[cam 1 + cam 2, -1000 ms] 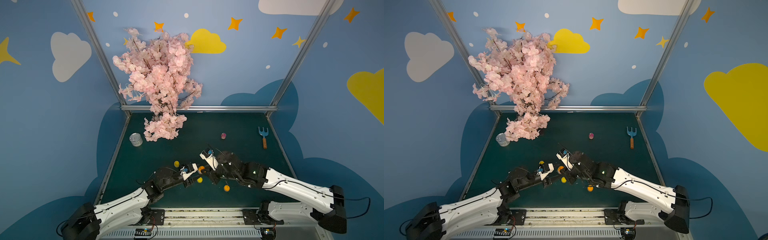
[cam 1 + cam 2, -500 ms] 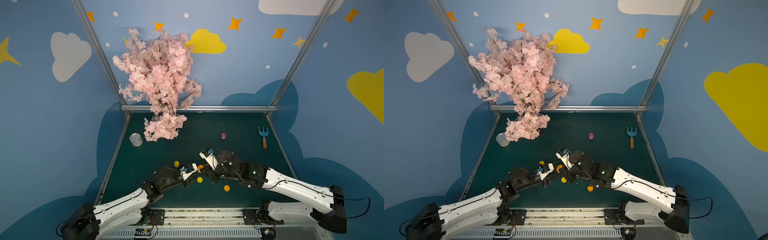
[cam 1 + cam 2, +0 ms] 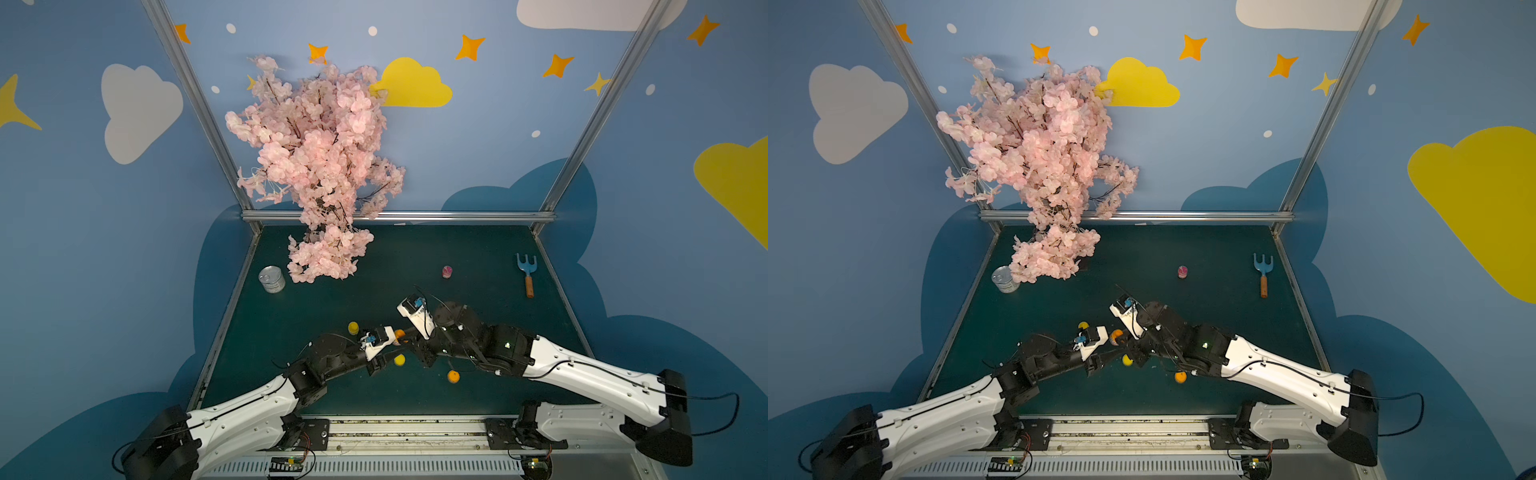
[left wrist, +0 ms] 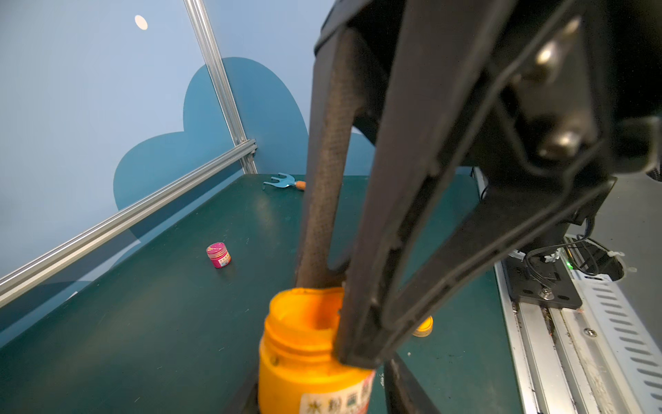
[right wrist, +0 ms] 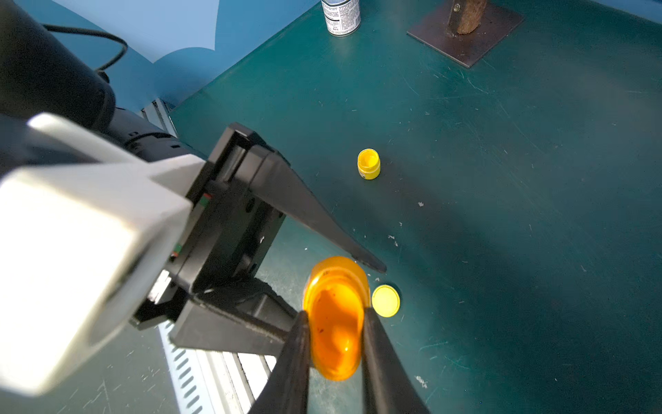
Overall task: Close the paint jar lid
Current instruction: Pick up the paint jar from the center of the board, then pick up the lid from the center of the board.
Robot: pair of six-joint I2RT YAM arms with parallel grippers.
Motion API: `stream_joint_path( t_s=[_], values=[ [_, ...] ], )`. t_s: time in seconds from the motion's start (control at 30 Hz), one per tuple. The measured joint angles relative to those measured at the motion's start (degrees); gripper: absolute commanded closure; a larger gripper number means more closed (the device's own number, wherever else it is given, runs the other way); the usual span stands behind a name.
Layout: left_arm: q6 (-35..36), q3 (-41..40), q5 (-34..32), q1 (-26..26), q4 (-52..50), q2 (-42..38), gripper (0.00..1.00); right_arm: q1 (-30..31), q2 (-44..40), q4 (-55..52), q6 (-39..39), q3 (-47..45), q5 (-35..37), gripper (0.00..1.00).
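Observation:
The orange paint jar [image 4: 304,358] is open, its mouth showing wet paint, and it sits between both grippers near the table's front middle [image 3: 400,332]. My right gripper [image 5: 335,315] is shut across the jar's neck, one finger at the far rim and one at the near side. The fingers of my left gripper [image 5: 342,294] flank the jar's body; whether they press on it does not show. An orange lid [image 3: 453,376] lies on the table to the right of the jar, apart from both grippers.
A small open yellow jar [image 5: 369,164] and its yellow lid [image 5: 385,300] lie close by. A pink jar [image 3: 447,272], a blue hand rake [image 3: 527,274], a tin can [image 3: 272,279] and the pink blossom tree [image 3: 320,166] stand farther back.
Both arms stay almost where they were. The right wrist and the jar have shifted very slightly left and towards the back.

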Motion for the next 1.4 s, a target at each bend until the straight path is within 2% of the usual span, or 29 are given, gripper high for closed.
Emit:
stream_joint_path(
  t_s=[0.17,0.3,0.43,0.5,0.57,0.63,0.7,0.8,0.93,1.13,1.23,1.4],
  values=[
    [-0.02,0.09,-0.15,0.04,-0.44,-0.24,0.6,0.0,0.09,0.07,0.15,0.0,-0.24,0.77],
    [0.15,0.22,-0.33,0.04,-0.85,-0.22,0.7,0.0,0.09,0.0,0.15,0.0,-0.26,0.77],
    [0.26,0.22,-0.39,0.07,-0.9,-0.11,0.74,0.0,0.13,-0.15,0.17,0.0,-0.33,0.76],
    [0.2,0.22,-0.39,0.09,-0.85,-0.11,0.74,0.0,0.13,-0.15,0.17,0.0,-0.46,0.7],
    [-0.07,0.22,-0.42,0.09,-0.83,-0.11,0.75,0.0,0.13,-0.15,0.22,0.0,-0.42,0.54],
    [-0.22,0.22,-0.42,0.09,-0.87,-0.11,0.75,0.0,0.11,-0.17,0.33,0.0,0.33,0.44],
    [-0.22,0.22,-0.44,0.02,-1.14,-0.11,0.76,0.0,-0.42,-0.68,0.55,-0.02,1.7,0.39],
    [-0.11,0.22,-0.59,0.02,-2.12,-0.11,0.76,-0.02,-3.69,-1.77,0.83,-0.85,4.66,0.36],
    [0.46,0.22,-1.25,0.04,-2.47,-0.11,0.75,-0.76,-12.09,-5.31,1.99,-2.64,8.37,0.34],
    [1.09,0.13,-0.24,1.03,-2.51,-0.24,0.75,-1.66,-20.13,-18.67,9.79,-3.65,18.99,0.36],
    [1.03,-0.39,1.49,1.29,-2.49,-0.87,0.75,-2.34,-18.75,-24.92,15.02,-6.91,22.43,0.39],
    [0.63,-1.09,2.97,1.31,-3.19,-3.13,0.74,-2.6,-12.33,-28.2,23.43,-15.58,22.67,0.45]
  ],
)
